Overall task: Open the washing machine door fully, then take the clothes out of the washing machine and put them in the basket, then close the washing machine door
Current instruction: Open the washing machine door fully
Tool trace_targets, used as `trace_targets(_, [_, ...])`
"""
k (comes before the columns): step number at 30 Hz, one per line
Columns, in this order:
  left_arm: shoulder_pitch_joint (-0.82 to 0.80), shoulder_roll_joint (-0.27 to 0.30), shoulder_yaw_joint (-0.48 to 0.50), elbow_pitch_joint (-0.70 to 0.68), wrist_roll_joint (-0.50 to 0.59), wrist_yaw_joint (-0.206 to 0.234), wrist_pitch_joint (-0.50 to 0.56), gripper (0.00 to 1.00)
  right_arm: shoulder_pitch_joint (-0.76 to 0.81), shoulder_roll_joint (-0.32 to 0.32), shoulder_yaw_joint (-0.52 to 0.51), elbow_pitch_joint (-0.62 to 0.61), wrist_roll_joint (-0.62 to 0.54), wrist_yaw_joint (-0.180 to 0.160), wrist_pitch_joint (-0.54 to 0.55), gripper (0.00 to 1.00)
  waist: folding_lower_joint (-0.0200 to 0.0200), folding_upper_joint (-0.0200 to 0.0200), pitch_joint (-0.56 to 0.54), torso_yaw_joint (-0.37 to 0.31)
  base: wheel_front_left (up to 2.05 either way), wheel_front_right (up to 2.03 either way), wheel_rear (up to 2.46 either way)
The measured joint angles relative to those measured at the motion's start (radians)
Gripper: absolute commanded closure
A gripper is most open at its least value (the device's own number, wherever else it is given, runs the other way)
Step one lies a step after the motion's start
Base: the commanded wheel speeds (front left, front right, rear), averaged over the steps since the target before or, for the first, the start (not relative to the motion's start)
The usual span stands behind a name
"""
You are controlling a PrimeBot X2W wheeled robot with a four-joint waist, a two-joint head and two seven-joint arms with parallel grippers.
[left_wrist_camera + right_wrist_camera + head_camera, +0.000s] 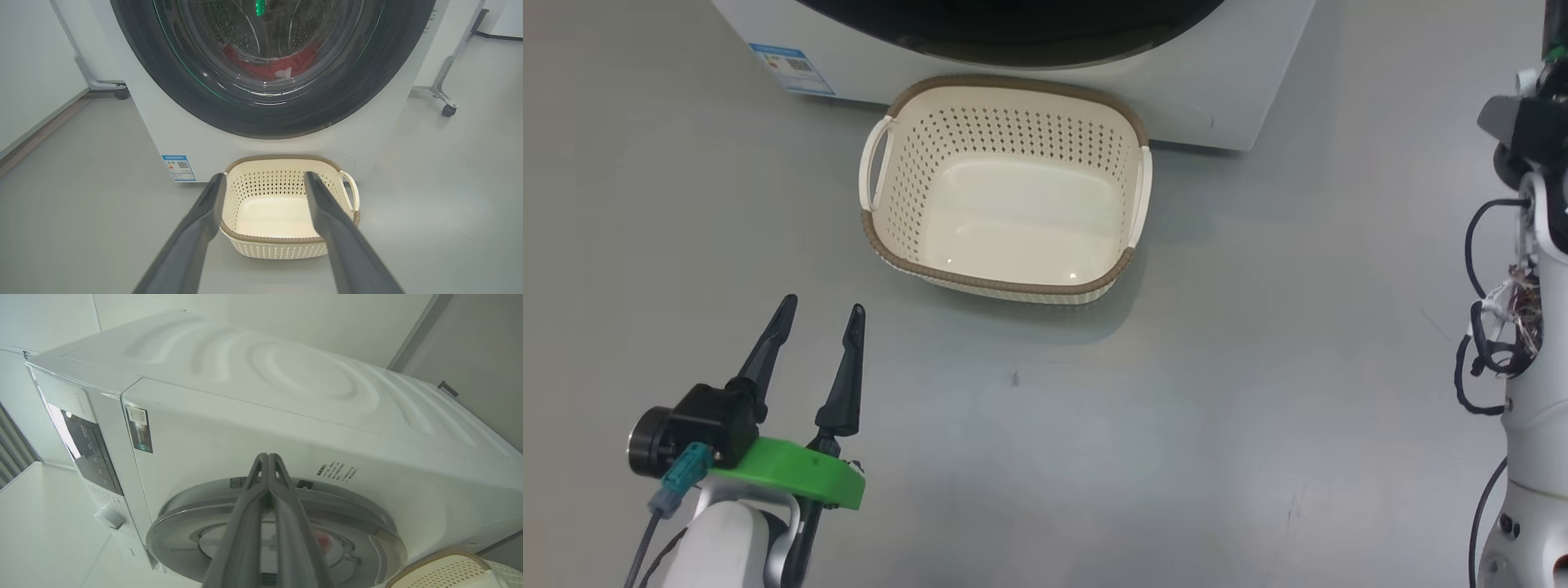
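The washing machine [196, 134] stands white and boxy on the grey floor, its round black-rimmed door [163, 77] lying flush against the front. Red clothes [269, 67] show low in the drum behind the glass. On the floor just in front sits the cream basket [1005, 82], with nothing in it. My left gripper [822, 307] hovers open well above the floor a little short of the basket, and its fingers [196, 228] frame the basket [282, 157] and hold nothing. My right gripper [267, 457] is shut and empty, raised and pointing at the right edge of the door [184, 522] on the machine [286, 375].
A blue label [792, 69] marks the machine's lower front corner. Wheeled metal frame legs [447, 110] stand on both sides of the machine. Its control panel [92, 457] and knob face the right wrist camera. My right arm with loose cables [1527, 327] fills the head view's right edge.
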Motion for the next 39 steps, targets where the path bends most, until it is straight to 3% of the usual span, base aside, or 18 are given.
trace_targets(9, [-0.049,0.0,-0.023,-0.003,-0.037,0.0,0.0,0.0,-0.172,-0.022,-0.01,0.065,0.022,-0.001,0.049,1.0,0.0,0.0,0.084,0.06,0.0,0.0,0.0])
trace_targets(25, [-0.095,-0.002,-0.058,0.013,-0.076,0.0,0.0,0.0,-0.383,-0.03,-0.045,0.298,0.107,-0.001,0.15,1.0,0.0,0.0,0.18,0.157,0.0,0.0,0.0])
trace_targets(39, [-0.099,-0.003,-0.059,0.027,-0.084,0.0,0.0,0.0,-0.486,-0.034,-0.016,0.424,0.109,-0.001,0.211,1.0,0.0,0.0,0.193,0.184,0.0,0.0,0.0])
